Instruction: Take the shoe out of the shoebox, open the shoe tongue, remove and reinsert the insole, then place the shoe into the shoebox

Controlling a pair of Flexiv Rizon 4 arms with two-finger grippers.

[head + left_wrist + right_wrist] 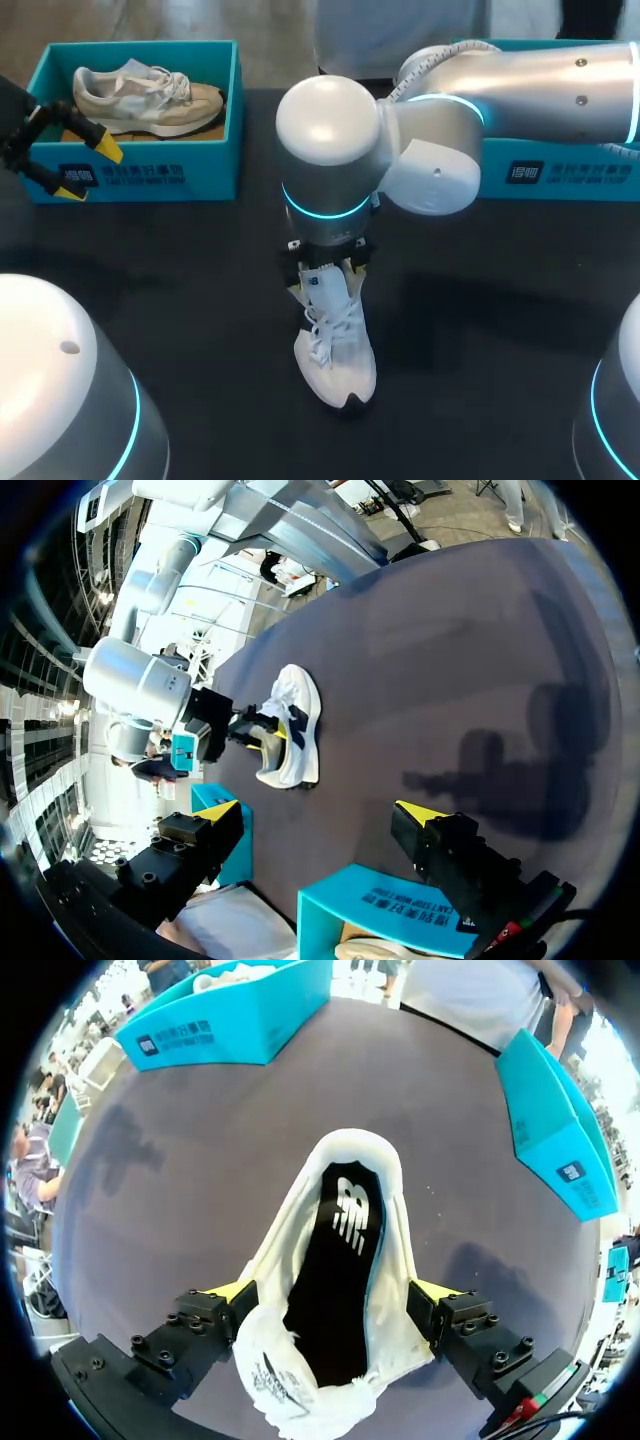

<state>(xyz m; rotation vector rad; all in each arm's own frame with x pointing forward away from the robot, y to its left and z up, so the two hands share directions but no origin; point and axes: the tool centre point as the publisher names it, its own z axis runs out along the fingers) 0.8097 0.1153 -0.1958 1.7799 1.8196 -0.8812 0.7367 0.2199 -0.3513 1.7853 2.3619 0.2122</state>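
A white shoe (336, 350) lies in the middle of the black table, toe toward the front edge. My right gripper (326, 278) hangs over its heel end. In the right wrist view the shoe (300, 1380) sits between the spread fingers of that gripper (333, 1295), its collar wide open. The black insole (335, 1260) lies flat inside. The yellow tips stand beside the shoe's two sides without squeezing it. My left gripper (62, 150) is open and empty at the far left, beside the left shoebox (140, 180). From the left wrist view, the gripper (318, 810) looks toward the shoe (297, 720).
The teal left shoebox holds a beige shoe (145, 98). A second teal shoebox (560, 172) stands at the back right, partly under my right arm. The left shoebox's corner (385, 900) shows just below the left gripper.
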